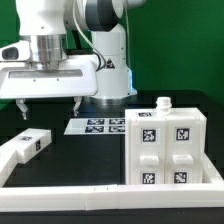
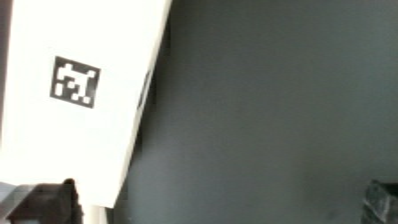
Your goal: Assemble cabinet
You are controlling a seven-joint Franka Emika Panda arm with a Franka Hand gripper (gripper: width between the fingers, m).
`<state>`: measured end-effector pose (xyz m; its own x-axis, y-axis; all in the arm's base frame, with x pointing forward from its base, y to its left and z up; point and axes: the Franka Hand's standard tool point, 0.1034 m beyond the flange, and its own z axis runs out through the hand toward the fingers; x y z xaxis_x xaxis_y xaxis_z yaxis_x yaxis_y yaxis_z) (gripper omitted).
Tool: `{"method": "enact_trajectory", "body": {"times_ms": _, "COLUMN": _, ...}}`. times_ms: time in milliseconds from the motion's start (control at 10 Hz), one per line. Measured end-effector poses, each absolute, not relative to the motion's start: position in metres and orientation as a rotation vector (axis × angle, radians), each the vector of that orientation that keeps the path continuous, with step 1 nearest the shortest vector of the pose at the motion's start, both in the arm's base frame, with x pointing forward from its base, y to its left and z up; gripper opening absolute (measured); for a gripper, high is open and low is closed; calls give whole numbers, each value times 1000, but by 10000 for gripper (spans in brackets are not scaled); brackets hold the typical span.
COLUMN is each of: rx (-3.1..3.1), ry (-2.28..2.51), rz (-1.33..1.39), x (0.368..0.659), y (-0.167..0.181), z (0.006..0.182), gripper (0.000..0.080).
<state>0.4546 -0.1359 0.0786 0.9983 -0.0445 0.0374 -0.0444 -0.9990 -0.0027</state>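
Exterior view puts the cabinet (image 1: 165, 148) at the right of the frame, upright on the black table (image 1: 60, 165), its front filled with tagged drawer-like blocks and a small knob-like part on its top. We see the gripper (image 1: 49, 107) in the upper left, hanging above the table with its fingers (image 1: 20, 106) spread wide and nothing between them. Below it, at the lower left, lies a loose white piece (image 1: 22, 148) bearing two tags. The marker board (image 1: 100, 126) lies flat at the centre, and a long low white rail (image 1: 110, 190) runs along the bottom.

From the wrist view, we find the loose white piece (image 2: 80, 100) filling one side of the picture. One dark fingertip (image 2: 45, 203) is over or just beside its edge, and the other is well clear over bare table.

We judge that offset to be the main risk. If the arm descends as it stands, one finger may land on top of the piece instead of beside it and shove or tip it. Closing off-centre could pinch only an edge, so the piece would twist or slip once lifted. The piece also lies near the rail, so a push could jam it there. A skewed hold, carried to the right, might knock the cabinet. We cannot tell how high the fingers hang above the piece.
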Motion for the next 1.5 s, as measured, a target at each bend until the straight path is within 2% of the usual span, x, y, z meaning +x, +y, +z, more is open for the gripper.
{"method": "enact_trajectory", "body": {"times_ms": 300, "rx": -3116, "ry": 297, "rz": -53, "x": 453, "y": -139, "z": 75, "gripper": 797}}
{"method": "enact_trajectory", "body": {"times_ms": 500, "rx": -3094, "ry": 435, "rz": -45, "x": 443, "y": -166, "z": 67, "gripper": 797}}
{"method": "enact_trajectory", "body": {"times_ms": 1000, "rx": -3119, "ry": 336, "rz": -21, "x": 438, "y": -188, "z": 50, "gripper": 797}}
{"method": "enact_trajectory", "body": {"times_ms": 1300, "rx": -3140, "ry": 292, "rz": -16, "x": 433, "y": -193, "z": 34, "gripper": 797}}
{"method": "enact_trajectory", "body": {"times_ms": 1500, "rx": -3155, "ry": 280, "rz": -4, "x": 426, "y": -196, "z": 17, "gripper": 797}}
